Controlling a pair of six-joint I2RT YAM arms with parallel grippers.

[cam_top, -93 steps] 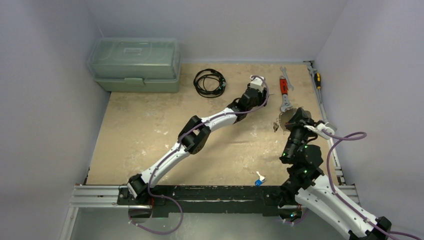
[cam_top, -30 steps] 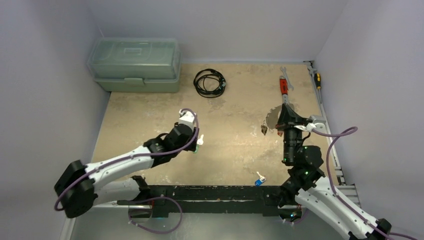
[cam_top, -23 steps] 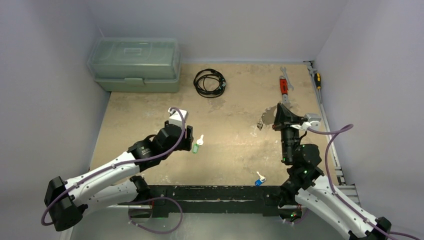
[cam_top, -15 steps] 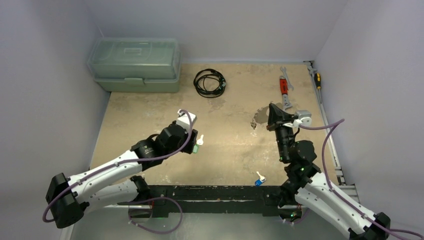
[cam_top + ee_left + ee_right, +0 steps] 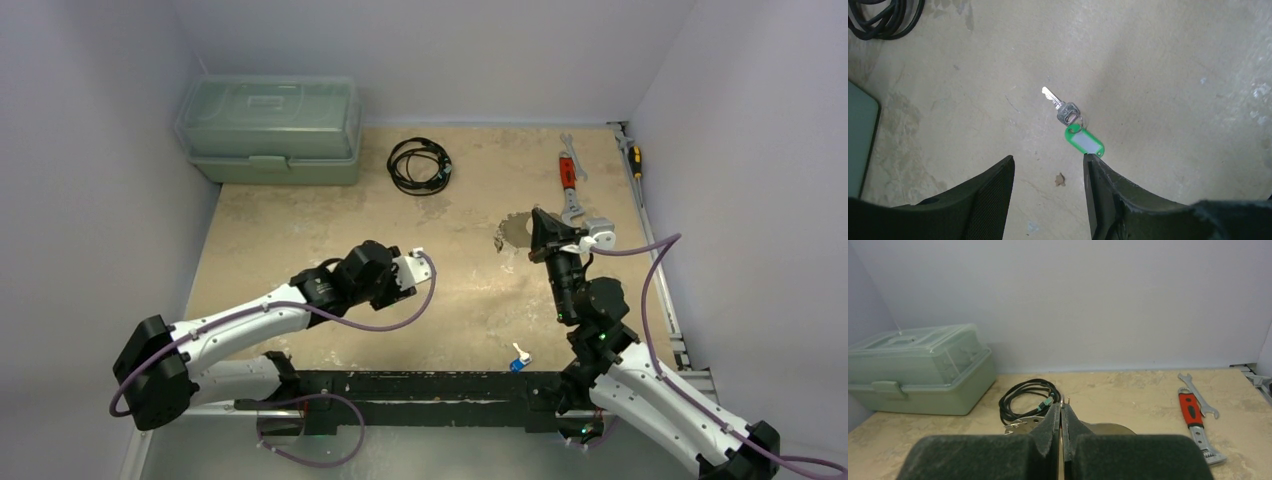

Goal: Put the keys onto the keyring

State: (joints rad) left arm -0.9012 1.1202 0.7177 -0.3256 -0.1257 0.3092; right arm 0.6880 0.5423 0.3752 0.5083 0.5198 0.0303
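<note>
Blue-tagged key (image 5: pixel 517 357): on the table (image 5: pixel 300 230) nearest the arm bases, well behind both claws.
Left claw (image 5: pixel 1047 159): jaws spread wide with nothing between them, low over the table.
Green-tagged key (image 5: pixel 1068 111): flat on the table just ahead of the left claw and off-centre. Its green tag (image 5: pixel 1084 141) lies at the tip of that claw's right finger (image 5: pixel 1098 190), and the blade points away.
Right claw (image 5: pixel 1061 412): pads pressed together on the keyring's disc, raised off the table.
Keyring (image 5: pixel 1105 428): silvery disc showing on either side of the right claw's fingers, well apart from the left claw.
Likely step: picking up the green-tagged key.
Risk: closing from this offset may nudge the key aside or pinch only the tag, leaving the key swinging. The thin disc may also twist between the right claw's pads.
Red-handled wrench (image 5: pixel 1192 410): ahead-right of the right claw.
Black cable coil (image 5: pixel 1023 392): ahead-left of it.
Green toolbox (image 5: pixel 913 370): far left.
</note>
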